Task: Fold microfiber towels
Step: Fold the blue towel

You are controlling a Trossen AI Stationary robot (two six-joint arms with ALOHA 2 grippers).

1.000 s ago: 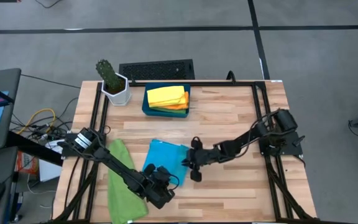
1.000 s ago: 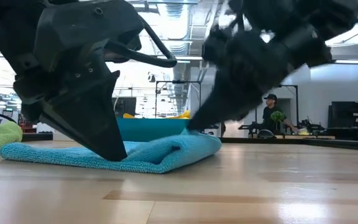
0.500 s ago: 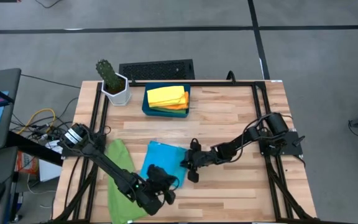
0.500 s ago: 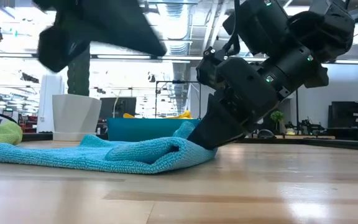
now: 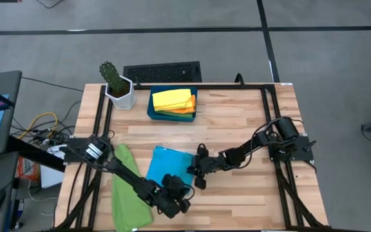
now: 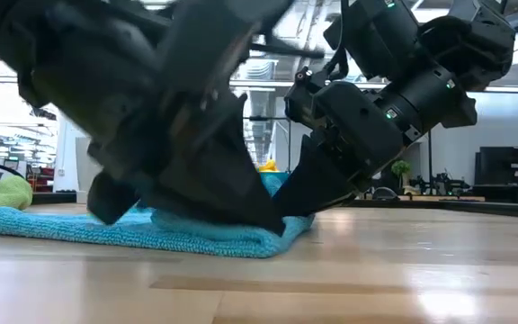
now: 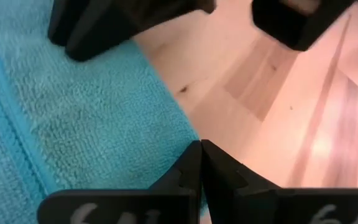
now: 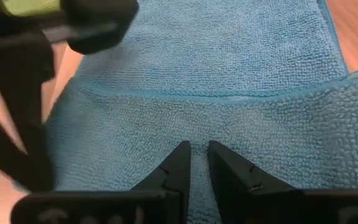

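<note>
the sky-blue towel [image 5: 169, 169] lies on the wooden table [image 5: 237, 116], partly folded, with one layer lying over another. the right gripper [image 5: 195, 173] is at the towel's right edge, and its two fingers [image 8: 176, 167] stand only a little apart with the blue fabric beneath their tips and nothing between them, so it is not pinching the sky-blue towel there; in the low view this edge rises a little toward the right gripper [image 6: 308, 193]. the left gripper [image 5: 180, 198] is low at the front corner of the same towel, near the right gripper, and its fingers [image 7: 194, 165] are pressed together with nothing between them; their tips are at the towel's border, where the cloth meets the bare wood. i cannot tell if they touch the cloth. in the low view the left gripper [image 6: 241, 211] stands in front of the towel and hides its middle. a green towel [image 5: 126, 187] lies flat on the other side of the left arm, beside the blue one. behind both grippers, well apart from them, a yellow towel [image 5: 171, 98] lies on an orange towel [image 5: 187, 109] in the dark teal tray [image 5: 152, 111]. a potted cactus [image 5: 116, 84] stands beside the tray.
</note>
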